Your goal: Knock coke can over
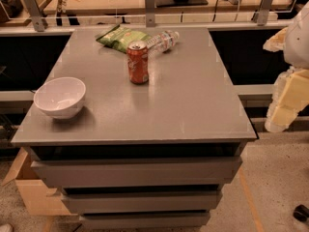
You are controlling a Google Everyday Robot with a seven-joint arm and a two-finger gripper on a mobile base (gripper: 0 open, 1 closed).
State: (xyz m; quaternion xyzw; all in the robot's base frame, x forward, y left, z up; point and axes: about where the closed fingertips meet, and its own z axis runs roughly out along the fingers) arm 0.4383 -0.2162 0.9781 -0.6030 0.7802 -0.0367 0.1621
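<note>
The coke can (137, 62) is red-orange with a silver top. It stands upright on the grey cabinet top (188, 105), a little behind the middle. My gripper (284, 105) is at the right edge of the view, beyond the cabinet's right side. It is well to the right of the can and touches nothing. Pale parts of the arm show above it.
A white bowl (60, 96) sits at the front left of the top. A green snack bag (123, 36) and a clear water bottle (162, 41) on its side lie just behind the can. Drawers (135, 170) are below. A cardboard box (34, 192) is on the floor at the left.
</note>
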